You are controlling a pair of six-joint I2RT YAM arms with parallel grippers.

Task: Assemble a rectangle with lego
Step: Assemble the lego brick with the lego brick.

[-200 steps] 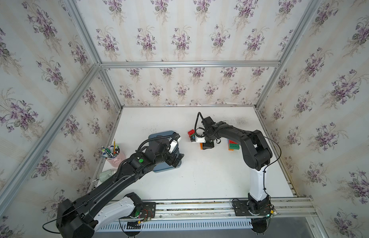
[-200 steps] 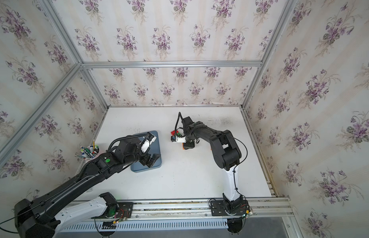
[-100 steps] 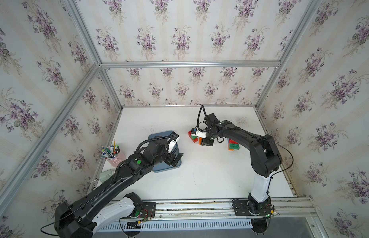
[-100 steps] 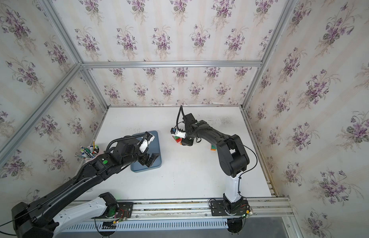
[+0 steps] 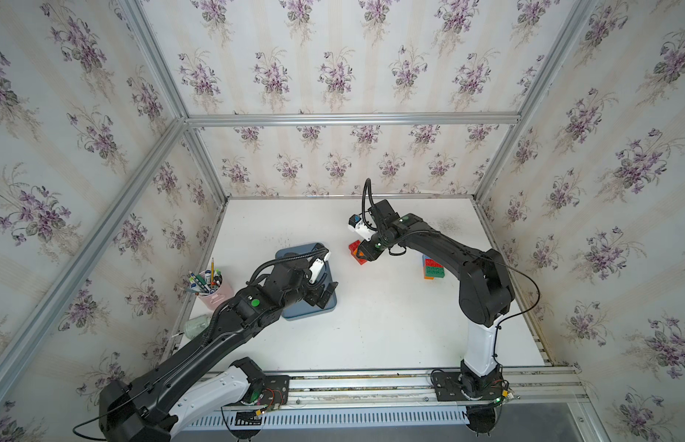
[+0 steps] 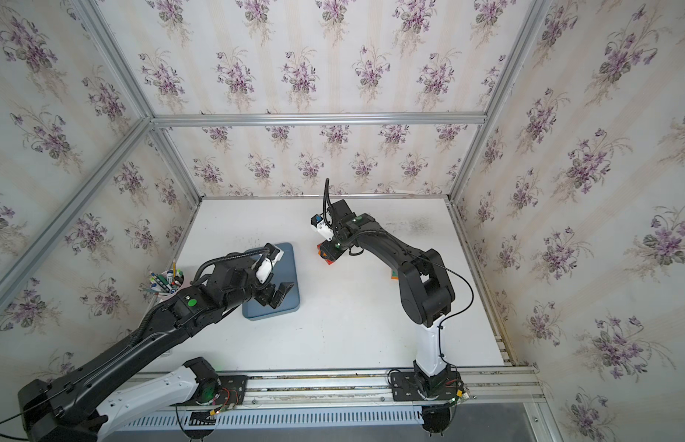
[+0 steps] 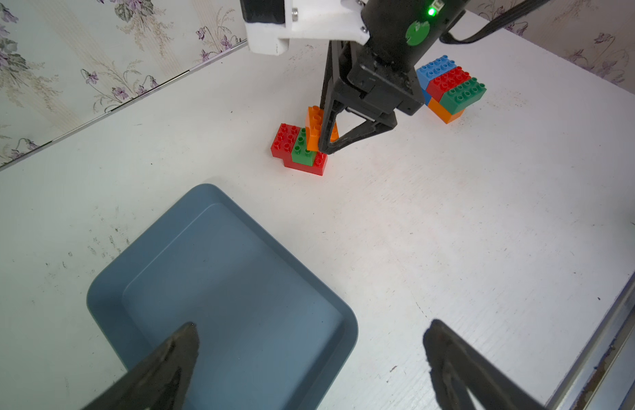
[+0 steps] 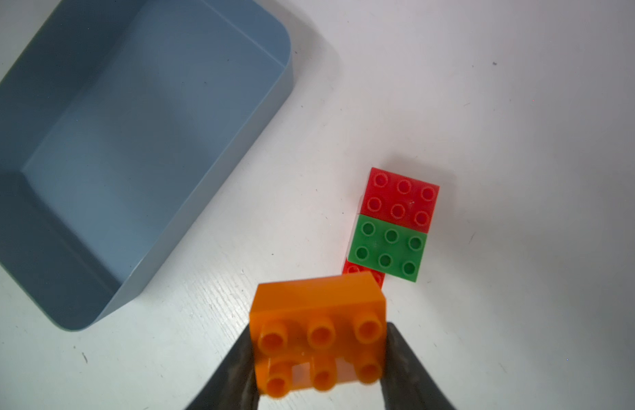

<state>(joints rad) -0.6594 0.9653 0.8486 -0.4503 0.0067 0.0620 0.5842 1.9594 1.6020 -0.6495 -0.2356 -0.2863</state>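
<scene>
My right gripper (image 8: 317, 358) is shut on an orange six-stud lego brick (image 8: 317, 319), held by its short ends. The brick hangs tilted right over a small group made of a red brick (image 8: 401, 197) and a green brick (image 8: 388, 246) set on a lower red one (image 8: 355, 271). The left wrist view shows the orange brick (image 7: 313, 126) against that group's green brick (image 7: 301, 149); whether they touch I cannot tell. A second lego block (image 5: 432, 266) of light blue, red, green and orange lies beside the right arm. My left gripper (image 7: 313, 328) hangs open and empty over a corner of the blue-grey tray (image 7: 106, 284).
The tray (image 5: 295, 250) lies left of centre and holds no bricks. A pink pen cup (image 5: 212, 292) and a glass jar (image 5: 197, 325) stand by the left wall. Walls close in three sides of the table, and a metal rail (image 5: 371, 382) runs along the front.
My right gripper has carried the orange brick a little to the left, over the red and green group. The left arm has barely moved.
</scene>
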